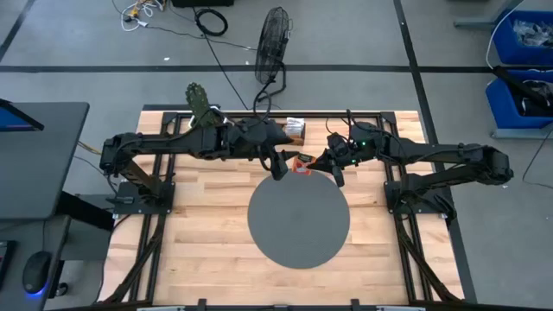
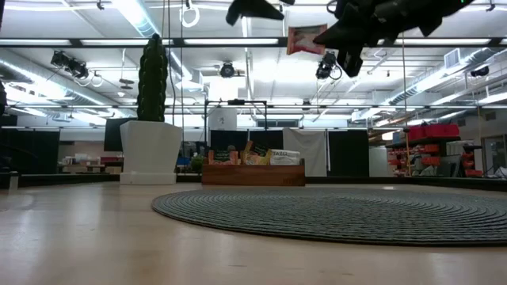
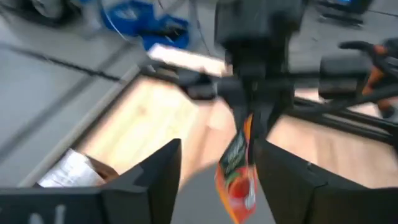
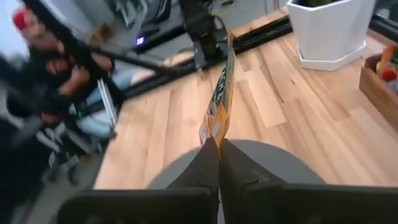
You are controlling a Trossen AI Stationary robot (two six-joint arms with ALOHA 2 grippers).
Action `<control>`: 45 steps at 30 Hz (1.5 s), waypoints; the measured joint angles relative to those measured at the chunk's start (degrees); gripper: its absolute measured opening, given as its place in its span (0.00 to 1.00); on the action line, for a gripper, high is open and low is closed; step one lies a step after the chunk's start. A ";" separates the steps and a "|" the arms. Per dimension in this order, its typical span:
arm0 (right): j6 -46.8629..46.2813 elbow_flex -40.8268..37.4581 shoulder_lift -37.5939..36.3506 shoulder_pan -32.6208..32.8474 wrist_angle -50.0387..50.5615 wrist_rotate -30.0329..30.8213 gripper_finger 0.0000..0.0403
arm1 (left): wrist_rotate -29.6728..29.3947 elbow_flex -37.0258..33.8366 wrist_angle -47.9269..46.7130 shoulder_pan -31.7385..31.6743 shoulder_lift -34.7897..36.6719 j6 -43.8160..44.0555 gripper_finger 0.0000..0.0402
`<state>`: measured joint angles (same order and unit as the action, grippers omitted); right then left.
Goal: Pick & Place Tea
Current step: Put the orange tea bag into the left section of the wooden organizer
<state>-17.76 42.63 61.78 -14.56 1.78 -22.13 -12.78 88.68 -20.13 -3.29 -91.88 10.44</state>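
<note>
One orange-and-white tea sachet (image 1: 302, 164) is held in the air over the far edge of the grey disc (image 1: 298, 220), and it shows high up in the low view (image 2: 305, 38). My right gripper (image 1: 328, 164) is shut on it, coming from the table's right. My left gripper (image 1: 278, 167) is open and sits just left of the sachet. In its wrist view its fingers stand on either side of the sachet (image 3: 239, 177), and I see no touch. More sachets stand in the brown wooden tray (image 1: 295, 128) at the table's far edge (image 2: 253, 158). My right gripper (image 4: 219, 144) pinches the sachet by one edge (image 4: 213, 132) between its two shut fingers, reaching in about level from the table's right (image 2: 348, 38). The sachet sticks out past the fingertips toward the left arm. It is lifted clear, high above the disc.
A white pot with a green plant (image 2: 150, 134) stands at the far left of the table (image 1: 200, 99). The round ribbed disc (image 2: 341, 214) covers the middle. A floor fan (image 1: 272, 43) and blue bins (image 1: 523, 60) are off the table.
</note>
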 joint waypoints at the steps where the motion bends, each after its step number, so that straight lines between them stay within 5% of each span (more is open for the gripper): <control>1: 1.95 1.38 0.08 0.01 2.46 -0.25 0.00 | 2.17 -0.04 -0.76 -0.58 -0.07 0.94 0.53; 11: 16.77 14.30 6.53 0.01 22.24 -0.83 0.00 | 16.60 -0.02 -2.68 -4.61 -0.73 4.21 0.60; 21: 20.23 21.62 13.32 1.01 24.24 -0.40 0.00 | 17.57 -0.04 -6.12 -4.59 -2.41 4.25 0.54; 28: 20.34 22.31 14.10 1.45 24.54 -0.33 0.00 | 17.55 -0.04 -7.31 -4.63 -2.51 3.93 0.39; 37: 20.29 22.33 14.10 1.45 24.29 0.69 0.00 | 17.58 -0.04 -7.27 -4.22 -2.51 -0.83 0.03; 45: 20.26 22.34 13.93 1.39 24.08 0.65 0.03 | 10.02 0.04 -9.07 -3.39 -2.51 -7.68 0.01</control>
<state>2.50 64.97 75.71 -13.17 25.85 -21.48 -2.76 88.73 -29.20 -6.68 -94.39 2.76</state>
